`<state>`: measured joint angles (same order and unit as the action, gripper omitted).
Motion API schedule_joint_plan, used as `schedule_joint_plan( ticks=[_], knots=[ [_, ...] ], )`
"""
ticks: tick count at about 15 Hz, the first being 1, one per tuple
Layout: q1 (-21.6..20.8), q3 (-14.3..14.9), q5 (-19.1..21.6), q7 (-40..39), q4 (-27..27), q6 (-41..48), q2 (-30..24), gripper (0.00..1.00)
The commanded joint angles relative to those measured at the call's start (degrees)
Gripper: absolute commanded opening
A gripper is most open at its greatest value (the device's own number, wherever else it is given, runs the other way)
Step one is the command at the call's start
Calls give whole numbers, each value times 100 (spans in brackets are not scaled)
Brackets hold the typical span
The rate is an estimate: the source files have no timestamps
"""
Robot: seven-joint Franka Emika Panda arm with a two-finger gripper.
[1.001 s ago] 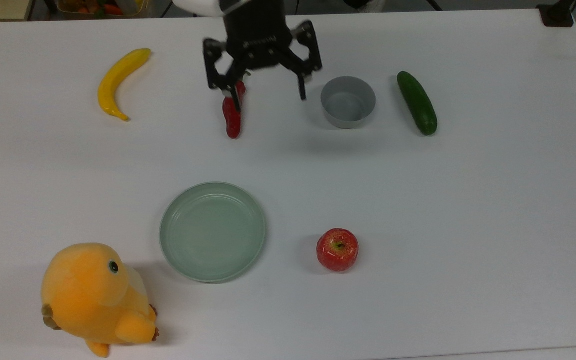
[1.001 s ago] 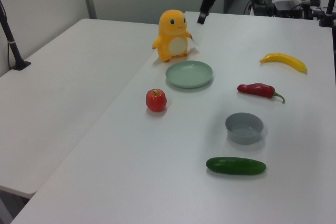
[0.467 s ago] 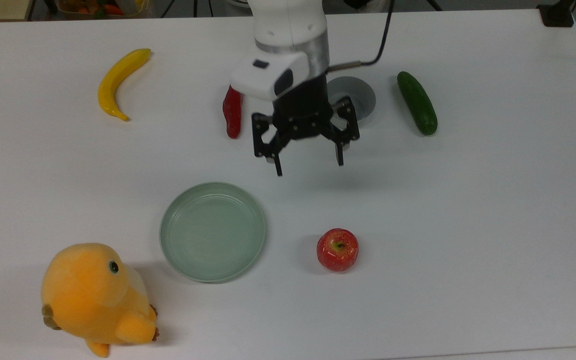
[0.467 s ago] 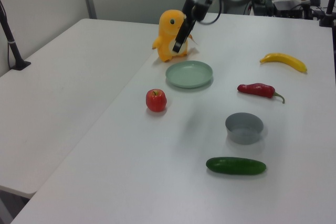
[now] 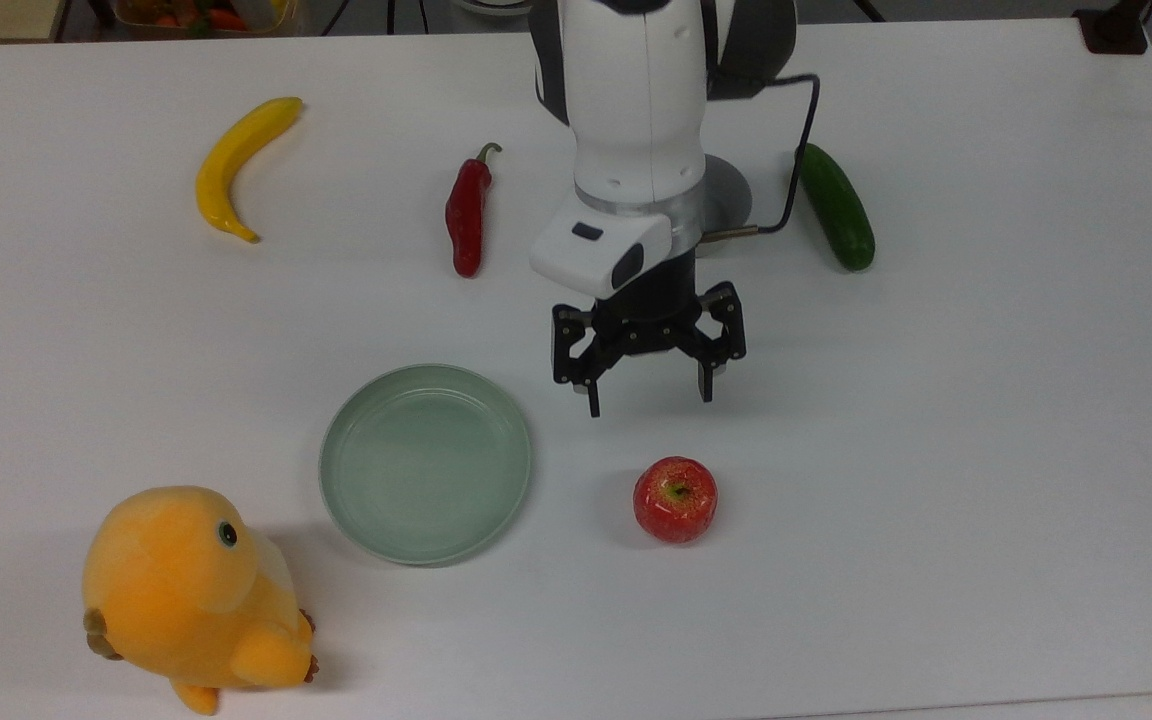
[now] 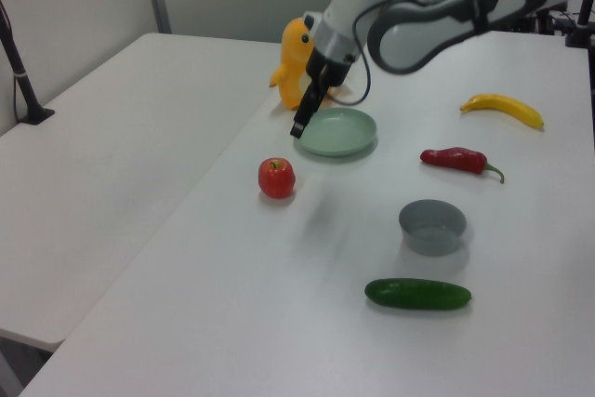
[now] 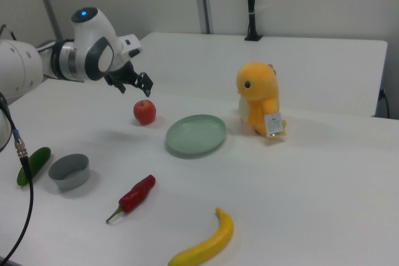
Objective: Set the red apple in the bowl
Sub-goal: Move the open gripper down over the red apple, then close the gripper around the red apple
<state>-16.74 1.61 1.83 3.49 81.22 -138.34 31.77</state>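
Note:
The red apple point(image 5: 676, 499) point(image 6: 276, 178) point(image 7: 144, 111) rests alone on the white table, right of the pale green dish in the top view. My gripper point(image 5: 649, 400) point(image 6: 298, 131) point(image 7: 136, 88) hangs open and empty above the table. In the top view it is just above the apple and slightly to its left, not touching it. The grey bowl point(image 5: 733, 200) point(image 6: 432, 226) point(image 7: 69, 171) stands upright and empty near the cucumber. In the top view the arm covers most of it.
A pale green dish point(image 5: 426, 462) lies left of the apple in the top view, with an orange plush toy point(image 5: 186, 590) at the lower left. A red chili point(image 5: 466, 210), a banana point(image 5: 236, 160) and a cucumber point(image 5: 836, 205) lie in a far row.
The arm has swept from over the chili and bowl row down the top view toward the apple, and lower. The gripper stayed open; nothing on the table moved.

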Motion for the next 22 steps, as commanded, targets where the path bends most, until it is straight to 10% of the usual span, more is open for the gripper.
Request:
schedule_joint_plan(
  ticks=[1, 22],
  knots=[
    [-66, 68, -253, 327, -448, -220, 513, 100],
    [-330, 68, -1888, 1655, -730, -1476, 1499, 100]
  ],
)
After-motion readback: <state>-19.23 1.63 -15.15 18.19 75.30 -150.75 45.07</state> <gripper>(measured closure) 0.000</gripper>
